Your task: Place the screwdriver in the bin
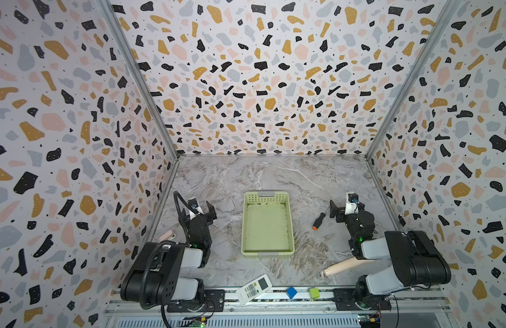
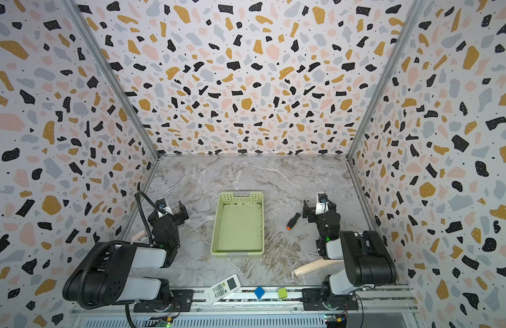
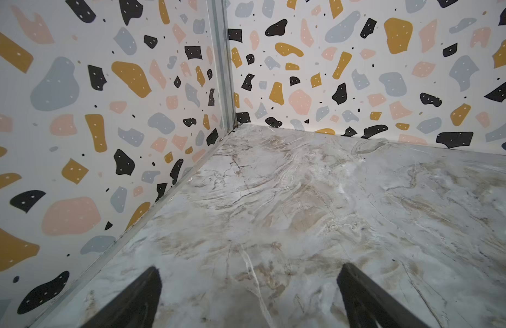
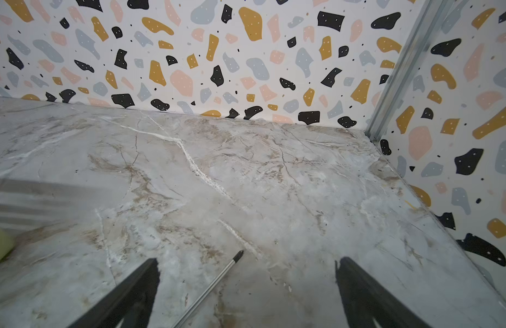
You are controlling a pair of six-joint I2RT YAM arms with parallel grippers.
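Observation:
The screwdriver [image 1: 318, 221] [image 2: 293, 221], black-handled with an orange end cap, lies flat on the marble table to the right of the bin. The bin [image 1: 267, 227] [image 2: 237, 227] is a pale yellow-green basket in the middle with nothing in it. My right gripper [image 1: 347, 206] [image 2: 318, 204] is open just right of the screwdriver's shaft end. In the right wrist view the thin shaft [image 4: 212, 284] lies on the table between the spread fingers of the right gripper [image 4: 247, 260], touching neither. My left gripper [image 1: 197, 208] [image 2: 169, 207] [image 3: 250, 268] stands open over bare table left of the bin.
A beige wooden handle [image 1: 348, 265] lies near the front right, partly under the right arm. A white remote [image 1: 253, 288], a blue cube [image 1: 291, 292] and a green cube [image 1: 314, 292] sit at the front edge. A pink object [image 1: 166, 235] pokes out behind the left arm. Patterned walls enclose three sides.

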